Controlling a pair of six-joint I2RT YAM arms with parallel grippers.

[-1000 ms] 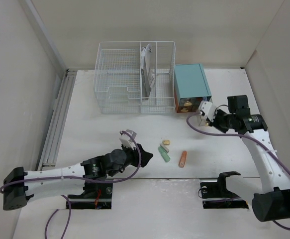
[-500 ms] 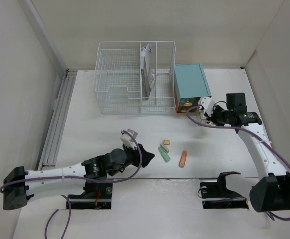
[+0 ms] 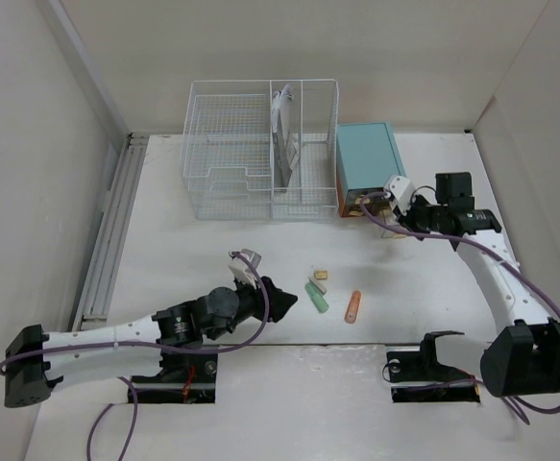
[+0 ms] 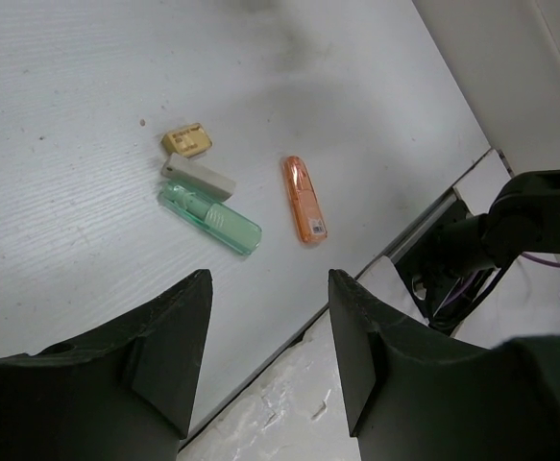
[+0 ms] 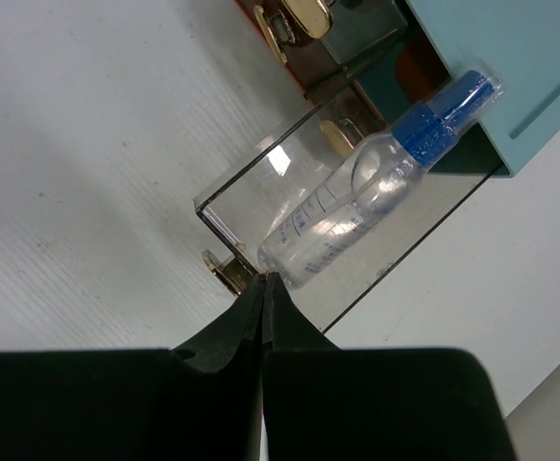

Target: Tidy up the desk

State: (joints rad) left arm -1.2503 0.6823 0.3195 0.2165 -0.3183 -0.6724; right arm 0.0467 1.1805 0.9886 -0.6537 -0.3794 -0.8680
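Top external view takes in the whole white table (image 3: 164,230), with a wire basket (image 3: 231,144) and a teal cabinet (image 3: 368,158) at its far side. The right claw (image 3: 379,209) is at the cabinet's front, its state unreadable there. Right wrist view settles it: the tips are clenched together against a clear drawer (image 5: 260,182), just beside a brass knob (image 5: 224,267). A blue-capped bottle (image 5: 376,192) lies inside. Left wrist view alone shows the left claw (image 4: 268,336) released and empty, and near it a yellow block (image 4: 187,140), white stick (image 4: 199,178), green tube (image 4: 210,218) and orange tube (image 4: 304,198).
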